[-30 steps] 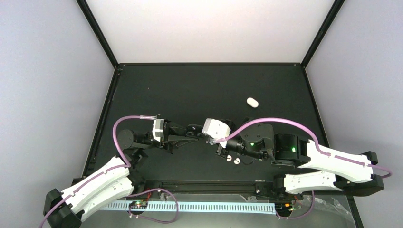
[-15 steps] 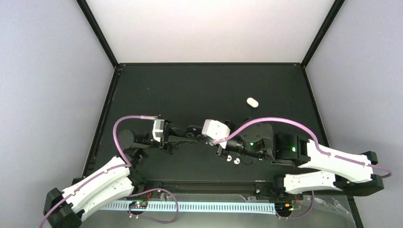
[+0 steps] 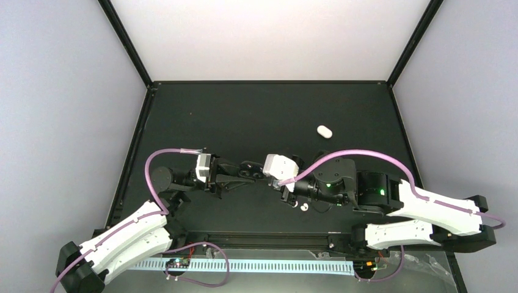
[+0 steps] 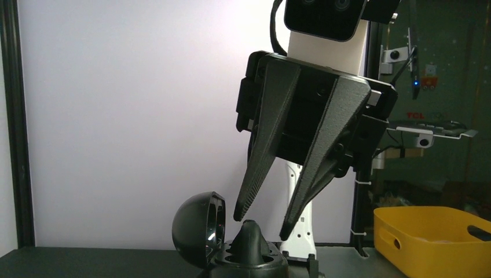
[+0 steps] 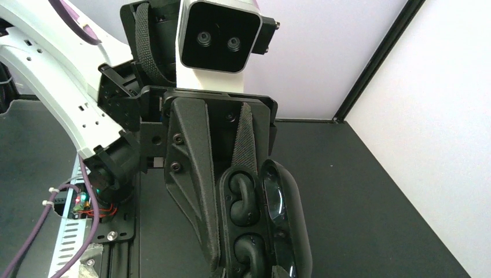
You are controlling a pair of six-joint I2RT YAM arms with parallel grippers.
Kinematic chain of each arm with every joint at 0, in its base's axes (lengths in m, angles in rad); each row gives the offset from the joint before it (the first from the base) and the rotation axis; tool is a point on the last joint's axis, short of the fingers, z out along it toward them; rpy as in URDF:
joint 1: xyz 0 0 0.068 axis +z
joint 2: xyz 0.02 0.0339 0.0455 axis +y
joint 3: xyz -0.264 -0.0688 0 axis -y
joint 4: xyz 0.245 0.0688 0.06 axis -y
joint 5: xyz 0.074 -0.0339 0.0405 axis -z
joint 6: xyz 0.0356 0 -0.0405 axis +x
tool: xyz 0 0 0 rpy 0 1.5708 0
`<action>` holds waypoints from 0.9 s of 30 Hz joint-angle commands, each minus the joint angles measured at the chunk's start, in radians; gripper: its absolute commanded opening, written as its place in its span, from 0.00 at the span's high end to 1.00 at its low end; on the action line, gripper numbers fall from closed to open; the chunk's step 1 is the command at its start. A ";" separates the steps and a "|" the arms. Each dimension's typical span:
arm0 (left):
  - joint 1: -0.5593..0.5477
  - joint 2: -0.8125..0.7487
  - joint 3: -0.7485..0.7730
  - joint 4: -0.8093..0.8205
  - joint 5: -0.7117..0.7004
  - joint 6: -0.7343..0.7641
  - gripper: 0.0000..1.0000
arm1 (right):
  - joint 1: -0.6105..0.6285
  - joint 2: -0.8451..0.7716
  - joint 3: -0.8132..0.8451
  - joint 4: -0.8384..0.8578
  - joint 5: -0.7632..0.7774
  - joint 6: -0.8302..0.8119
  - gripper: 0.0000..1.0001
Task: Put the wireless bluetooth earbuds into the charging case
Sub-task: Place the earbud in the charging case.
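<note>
My left jaws are clamped on the open black charging case (image 5: 286,231), with two black earbuds (image 5: 243,200) seated in its wells. My right jaws hang just above it, slightly spread and empty. Two white earbuds (image 3: 295,206) lie loose on the tabletop (image 3: 244,116), near the right jaws.

The top view is lit evenly from above, with the back wall (image 3: 269,36) at 12 o'clock nearly washed out and few shadows cast on the black table (image 3: 244,116). The left wrist view is backlit into silhouette, while soft glare is caught on the charging case (image 5: 277,202) in the right wrist view.
</note>
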 commanded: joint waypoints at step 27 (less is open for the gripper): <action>-0.004 -0.029 -0.004 0.067 -0.005 -0.015 0.98 | 0.007 -0.030 0.059 0.031 0.200 0.082 0.22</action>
